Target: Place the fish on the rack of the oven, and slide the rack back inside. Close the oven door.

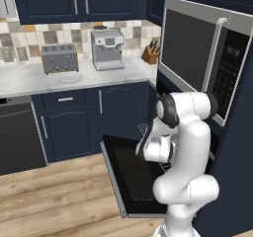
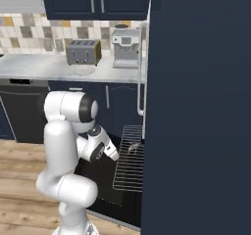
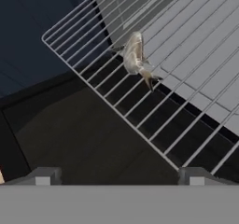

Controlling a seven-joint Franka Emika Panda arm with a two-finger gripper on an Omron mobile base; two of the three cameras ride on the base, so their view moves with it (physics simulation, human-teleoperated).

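Fish (image 3: 136, 57) is what you want to watch: it lies on the rack (image 3: 186, 55), near the rack's front corner, resting across the wires with nothing gripping it. Your fingers (image 3: 119, 176) stand wide apart and hold nothing; in the hand view one fingertip (image 3: 43, 175) and its partner rise at the bottom, and the fish sits well beyond them, roughly in line with the gap between them. From the right base view you can see the rack (image 2: 129, 164) pulled out of the oven (image 2: 135, 199), sticking forward over the lowered oven door (image 2: 100, 187), with the fish (image 2: 132, 147) as a small pale shape about midway across the rack near its far edge. In the left base view the oven door (image 1: 123, 174) hangs open and flat, below the microwave (image 1: 207, 58).
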